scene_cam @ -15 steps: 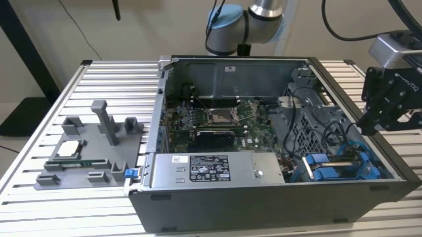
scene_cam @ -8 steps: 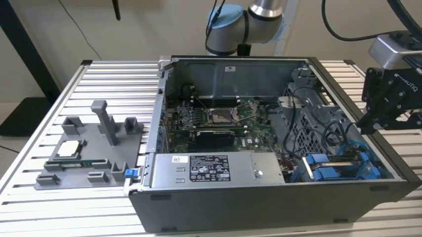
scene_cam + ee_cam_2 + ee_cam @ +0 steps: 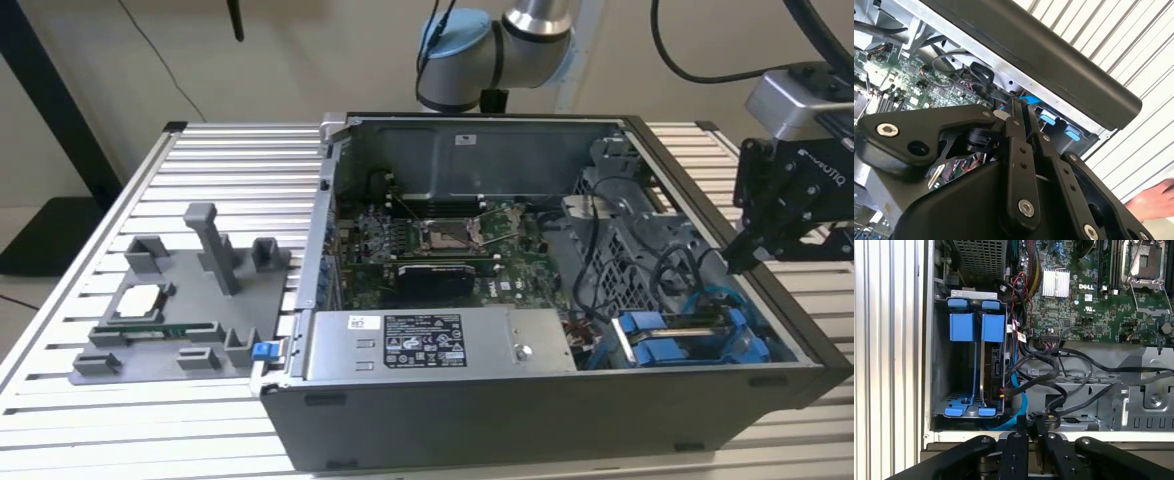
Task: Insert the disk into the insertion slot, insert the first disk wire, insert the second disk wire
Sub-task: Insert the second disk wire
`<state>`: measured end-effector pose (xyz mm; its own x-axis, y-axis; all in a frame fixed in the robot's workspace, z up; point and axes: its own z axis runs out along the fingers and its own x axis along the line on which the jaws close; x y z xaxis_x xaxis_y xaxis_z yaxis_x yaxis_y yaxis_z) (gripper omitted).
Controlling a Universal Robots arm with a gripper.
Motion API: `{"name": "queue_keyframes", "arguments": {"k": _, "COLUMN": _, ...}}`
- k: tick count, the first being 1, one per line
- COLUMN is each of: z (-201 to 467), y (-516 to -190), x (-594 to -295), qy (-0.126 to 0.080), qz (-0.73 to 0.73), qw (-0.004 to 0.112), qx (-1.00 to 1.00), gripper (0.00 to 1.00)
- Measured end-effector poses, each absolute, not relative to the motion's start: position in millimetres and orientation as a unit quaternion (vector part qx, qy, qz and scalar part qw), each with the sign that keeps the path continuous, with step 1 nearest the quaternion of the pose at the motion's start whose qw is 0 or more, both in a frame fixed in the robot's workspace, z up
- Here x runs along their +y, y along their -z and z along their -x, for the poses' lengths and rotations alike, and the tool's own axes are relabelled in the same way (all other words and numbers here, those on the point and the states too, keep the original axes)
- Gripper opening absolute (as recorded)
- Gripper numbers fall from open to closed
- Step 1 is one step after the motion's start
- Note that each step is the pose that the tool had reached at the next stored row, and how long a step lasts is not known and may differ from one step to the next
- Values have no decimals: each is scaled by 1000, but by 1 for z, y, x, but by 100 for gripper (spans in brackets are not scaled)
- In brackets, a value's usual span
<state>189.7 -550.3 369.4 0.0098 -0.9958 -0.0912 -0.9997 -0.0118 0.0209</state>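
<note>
Soft, even light; the computer case (image 3: 534, 420) is shadowed inside, and the slatted table (image 3: 1134, 55) glares pale white.

Gripper (image 3: 1030, 426) links: matt black metal, bright steel screw heads. Disk (image 3: 992, 360) carrier is smooth blue plastic with a slight sheen. Case wall (image 3: 534, 150): dull grey sheet metal. Table (image 3: 227, 160) is ribbed, satin aluminium. Cables (image 3: 1056, 371) have a black, faintly glossy sheath.

1. The arm (image 3: 497, 45) is seen at the back of the exterior view, with its grey-and-blue joint bent over.
2. The gripper (image 3: 742, 258) is carried at the exterior view's right and is pointed downward at a slight tilt.
3. In both wrist views the black fingers (image 3: 1015, 150) (image 3: 1016, 450) are drawn close together, with only a narrow slit left at the tips.
</note>
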Motion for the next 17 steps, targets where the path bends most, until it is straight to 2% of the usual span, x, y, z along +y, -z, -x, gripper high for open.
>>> {"name": "queue_keyframes", "arguments": {"k": 17, "z": -173, "y": -386, "x": -550, "qy": -43, "qz": 708, "qw": 28, "qx": 704, "gripper": 0}}
